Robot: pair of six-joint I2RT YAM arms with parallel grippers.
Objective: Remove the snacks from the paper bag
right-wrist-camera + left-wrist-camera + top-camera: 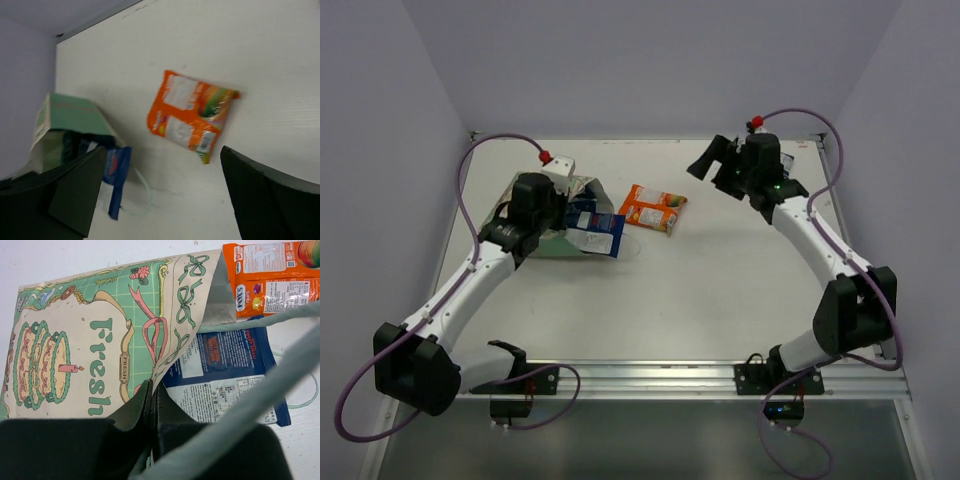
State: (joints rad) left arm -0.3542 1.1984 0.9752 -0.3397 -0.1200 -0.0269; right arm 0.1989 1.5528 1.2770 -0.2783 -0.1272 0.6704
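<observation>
The paper bag (100,355) is laid on its side on the white table (720,290), with a cake drawing and a green grid printed on its matte panel. The left gripper (151,392) is clenched on the creased paper edge at the bag's mouth. A flat, glossy dark blue packet (225,375) is partly exposed at the mouth. A crinkled rectangular orange packet (653,208) is located just right of the bag. Further right, the right gripper (714,160) is held released, jaws spread wide.
</observation>
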